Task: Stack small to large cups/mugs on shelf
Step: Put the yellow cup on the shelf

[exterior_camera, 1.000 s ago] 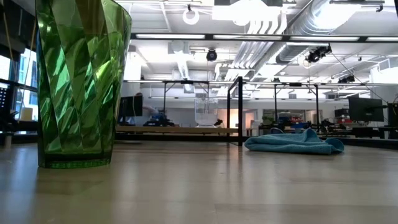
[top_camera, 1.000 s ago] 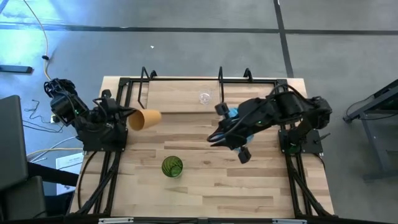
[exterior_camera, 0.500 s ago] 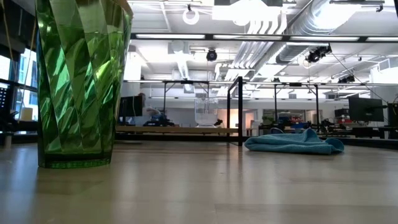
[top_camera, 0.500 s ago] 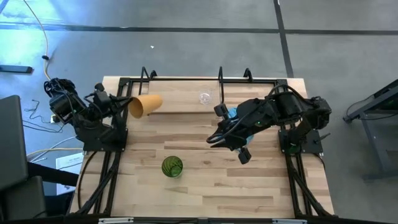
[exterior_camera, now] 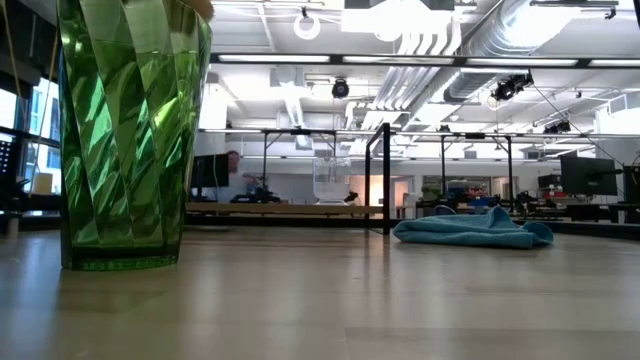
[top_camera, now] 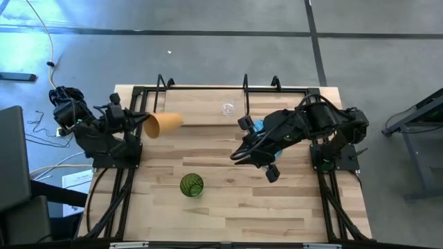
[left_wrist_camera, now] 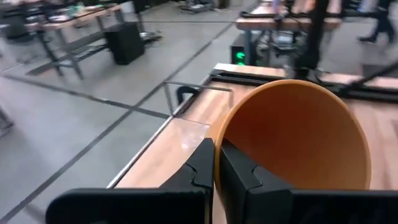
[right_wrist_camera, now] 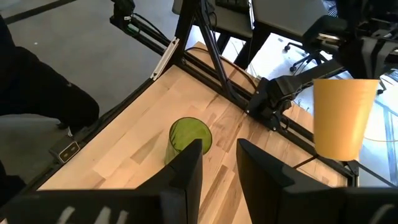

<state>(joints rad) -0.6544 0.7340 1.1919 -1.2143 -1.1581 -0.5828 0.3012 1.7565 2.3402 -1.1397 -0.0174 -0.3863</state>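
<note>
Orange-tan cup (top_camera: pixel 164 125): held off the table on its side by the left gripper (top_camera: pixel 140 122), mouth toward the gripper, at the shelf's left end; the wrist view shows the two fingers (left_wrist_camera: pixel 239 167) pinching its rim wall, one inside and one outside.
Handling of the orange-tan cup: it looks light and stiff, with a smooth, likely slippery wall; a rim pinch lets it swing, so I judge it needs a slow, level carry.
Clear glass cup (top_camera: pixel 228 108): upright on the shelf (top_camera: pixel 197 105), well apart from the orange-tan cup; probably fragile and slick, so anything lowered onto it should go down gently.
Green cup (top_camera: pixel 192 185): upright on the table (top_camera: pixel 228 207) toward the front, faceted and translucent, tallest of the three; best taken around the upper wall or by the rim.
Right gripper (right_wrist_camera: pixel 217 163): hovering over the table middle, fingers apart and empty, pointed toward the green cup.
Blue cloth (exterior_camera: pixel 470 229): crumpled on the table under the right arm, beside the shelf.
</note>
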